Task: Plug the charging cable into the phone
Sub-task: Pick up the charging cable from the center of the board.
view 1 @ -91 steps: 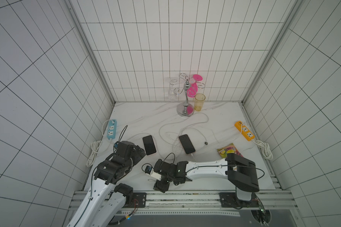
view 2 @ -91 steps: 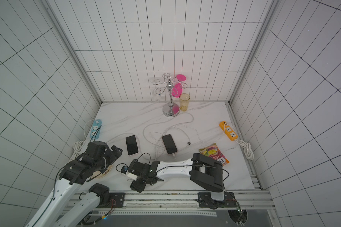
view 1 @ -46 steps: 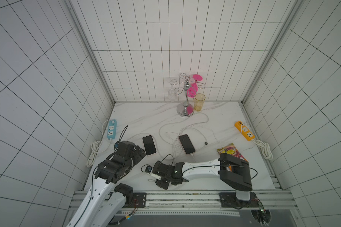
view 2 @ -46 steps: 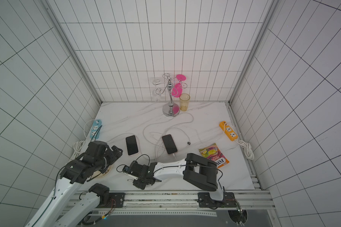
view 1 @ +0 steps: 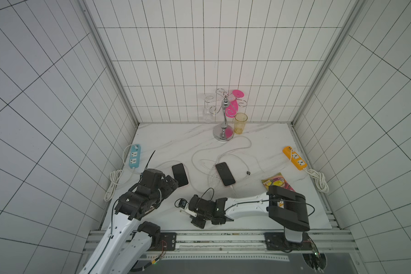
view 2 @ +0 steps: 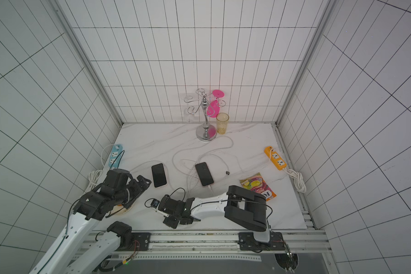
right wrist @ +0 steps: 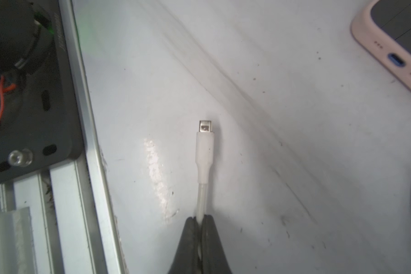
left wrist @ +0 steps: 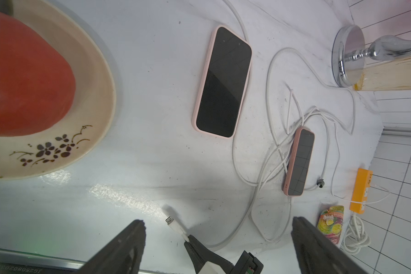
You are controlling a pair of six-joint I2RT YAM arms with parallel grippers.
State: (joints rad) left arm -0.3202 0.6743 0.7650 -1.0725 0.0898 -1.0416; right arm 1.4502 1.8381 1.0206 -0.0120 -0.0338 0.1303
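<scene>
Pinching the charging cable (right wrist: pixel 204 151) over the marble tabletop (view 1: pixel 176 142), right pincer (right wrist: pixel 201 220) sits amid tiled walls (view 1: pixel 199 59); left pincer (left wrist: pixel 217 221) gapes.

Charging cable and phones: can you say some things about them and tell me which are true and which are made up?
1. The right tool is pinching the white charging cable just behind its plug. True.
2. The plug is pushed into the phone. False: the plug is apart from the phone, and the phone's port is empty.
3. The left tool is holding a phone. False: its fingers are spread wide with nothing held between them.
4. That phone and the second phone both lie screen up in pink cases. True.
</scene>
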